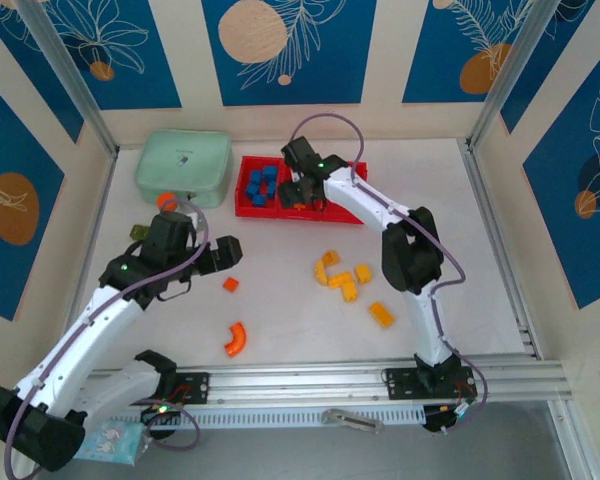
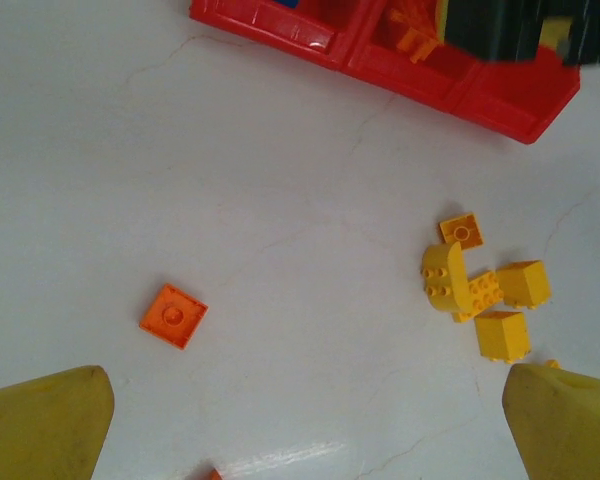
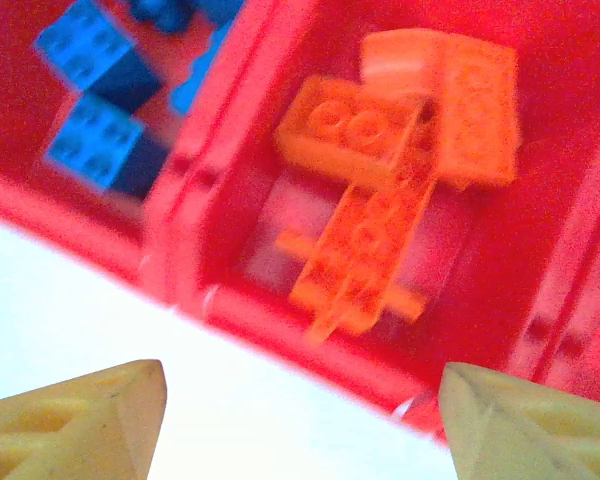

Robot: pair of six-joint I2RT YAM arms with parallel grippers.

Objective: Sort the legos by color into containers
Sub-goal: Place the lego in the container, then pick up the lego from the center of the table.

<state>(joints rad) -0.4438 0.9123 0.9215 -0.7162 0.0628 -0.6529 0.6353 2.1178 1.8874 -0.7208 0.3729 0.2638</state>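
Right pincer (image 3: pixel 300 425) hung released, empty, over middle compartment of red tray (image 3: pixel 195 190). Orange bricks (image 3: pixel 380 180) lay piled inside it, blue bricks (image 1: pixel 262 185) in left compartment. Left pincer (image 2: pixel 300 430) spread wide, empty, above surface (image 1: pixel 280 310). Flat orange square (image 2: pixel 172 315), curved orange piece (image 1: pixel 236 340) and yellow bricks (image 1: pixel 345 280) lay loose on surface.

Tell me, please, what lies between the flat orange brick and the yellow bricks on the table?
Nothing: the left wrist view shows bare table between the flat orange brick and the yellow bricks.
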